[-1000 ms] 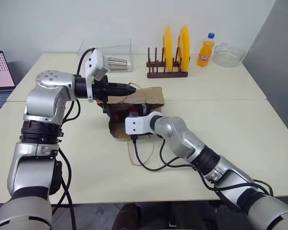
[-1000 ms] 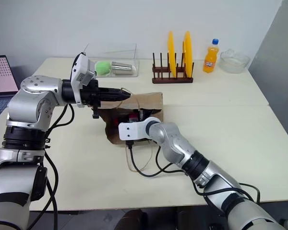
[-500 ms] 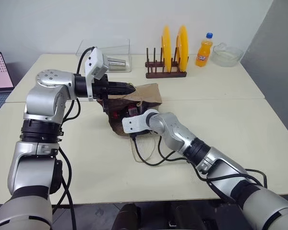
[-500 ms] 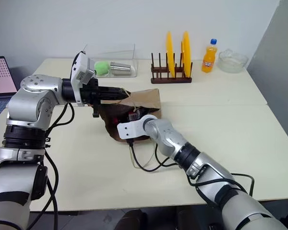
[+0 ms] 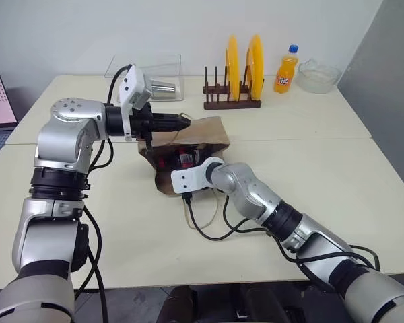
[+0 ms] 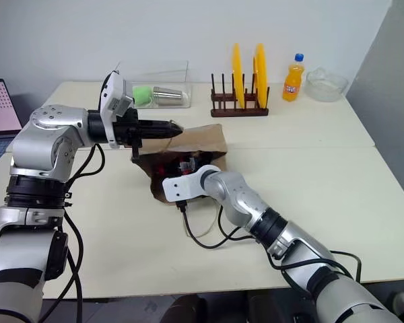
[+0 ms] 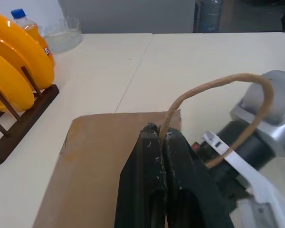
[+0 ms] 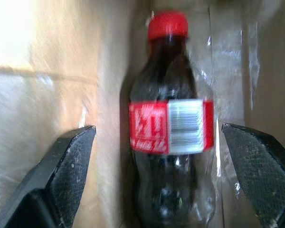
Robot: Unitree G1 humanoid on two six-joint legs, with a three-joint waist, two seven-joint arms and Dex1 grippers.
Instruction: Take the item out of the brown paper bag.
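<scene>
The brown paper bag (image 5: 207, 130) lies on its side mid-table, mouth toward me. My left gripper (image 5: 182, 122) is shut on one looped handle (image 7: 213, 88) and holds the bag's upper side up. The right gripper (image 8: 156, 130) reaches into the mouth and is open, fingers (image 8: 66, 166) spread wide. Between them, without touching them, lies the item (image 8: 168, 126), a small dark bottle with a red cap and a red and white label, against the bag's inner wall.
Behind the bag stands a wooden plate rack (image 5: 232, 102) with two yellow plates (image 5: 246, 60). An orange soda bottle (image 5: 287, 70) and a glass bowl (image 5: 316, 74) are at the far right. A clear box (image 6: 155, 81) holds a green ball (image 6: 143, 94) and a metal cup (image 6: 170, 96).
The right gripper has shifted slightly at the bag's mouth. The left gripper holds the handle where it was.
</scene>
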